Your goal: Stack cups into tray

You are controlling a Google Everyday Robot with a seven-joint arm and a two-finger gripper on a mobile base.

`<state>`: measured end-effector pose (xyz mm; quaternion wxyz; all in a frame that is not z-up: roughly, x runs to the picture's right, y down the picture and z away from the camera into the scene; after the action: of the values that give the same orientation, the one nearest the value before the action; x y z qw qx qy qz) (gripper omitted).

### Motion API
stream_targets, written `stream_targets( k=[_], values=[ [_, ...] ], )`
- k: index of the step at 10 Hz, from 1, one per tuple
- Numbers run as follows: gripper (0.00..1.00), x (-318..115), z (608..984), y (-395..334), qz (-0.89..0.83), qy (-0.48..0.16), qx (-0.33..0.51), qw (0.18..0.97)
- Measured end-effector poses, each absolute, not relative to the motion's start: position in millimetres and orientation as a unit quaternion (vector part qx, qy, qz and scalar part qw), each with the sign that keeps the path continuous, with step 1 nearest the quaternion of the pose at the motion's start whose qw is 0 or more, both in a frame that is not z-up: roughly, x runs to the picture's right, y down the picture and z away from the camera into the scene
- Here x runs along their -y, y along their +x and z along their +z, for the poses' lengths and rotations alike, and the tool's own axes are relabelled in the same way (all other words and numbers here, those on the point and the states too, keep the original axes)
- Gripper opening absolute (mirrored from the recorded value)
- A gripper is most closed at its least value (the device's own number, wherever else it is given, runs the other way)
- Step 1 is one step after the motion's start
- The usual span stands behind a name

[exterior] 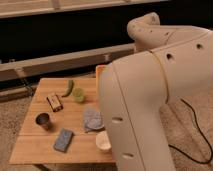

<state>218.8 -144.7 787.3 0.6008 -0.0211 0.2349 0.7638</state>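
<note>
Cup (pixel 103 141) round, cream; tumbler (pixel 43 120) metallic grey (pincer hidden behind arm (pixel 150 100))

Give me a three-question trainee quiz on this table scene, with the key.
1. True or false: the dark tumbler already stands inside the orange tray.
2. Which thing lies left of the cream cup along the table's near edge? A) the blue-grey block B) a red bowl C) a spoon
3. Where is the claw?
Key: 1) False: it stands on the wooden table. 2) A. 3) Not in view: the robot's arm fills the right side and no claw shows.
</note>
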Motion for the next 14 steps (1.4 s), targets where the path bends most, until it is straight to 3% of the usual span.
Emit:
stream_targets(
  k=[14],
  values=[
    [0.43, 145.2, 786.6, 216.5, 0.762, -0.020, -0.228, 0.605]
  ],
)
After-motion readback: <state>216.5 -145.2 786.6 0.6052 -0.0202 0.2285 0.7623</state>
